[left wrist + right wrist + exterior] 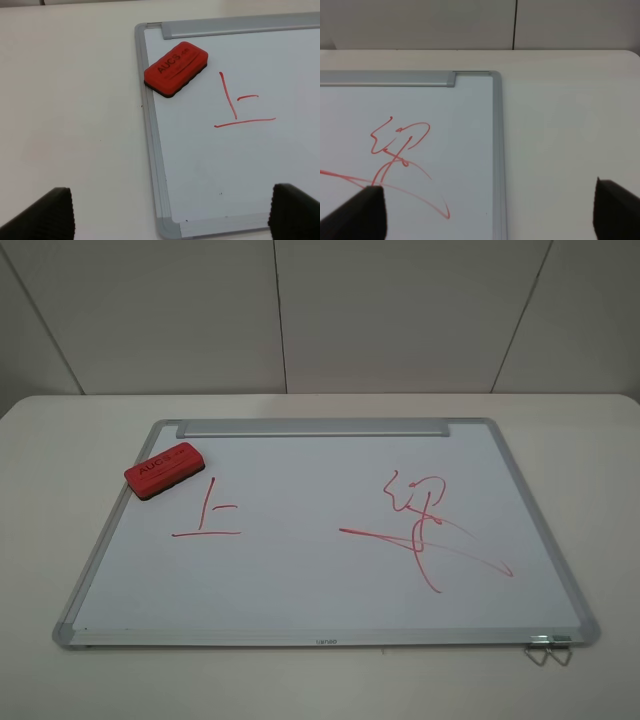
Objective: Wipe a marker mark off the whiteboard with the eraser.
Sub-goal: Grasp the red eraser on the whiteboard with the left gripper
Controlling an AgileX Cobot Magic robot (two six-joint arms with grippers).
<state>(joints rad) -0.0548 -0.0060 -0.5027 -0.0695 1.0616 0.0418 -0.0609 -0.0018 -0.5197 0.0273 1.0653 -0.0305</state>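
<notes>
Eraser (164,469) lies flat on the whiteboard (300,585) at its far left corner, with its outer end over the frame, near the tray bar (313,427). The marker mark (208,512) sits close by toward the middle, not touching it. The left gripper (170,214) hangs over the board's near left corner, jaws spread wide and empty. The right gripper (488,210) hovers over the right frame edge beside the red scribble (400,150), equally spread and empty. Bare board separates mark and scribble. Only the dark fingertips (47,215) show, cut off by the picture edge, and both arms lie outside the high view.
</notes>
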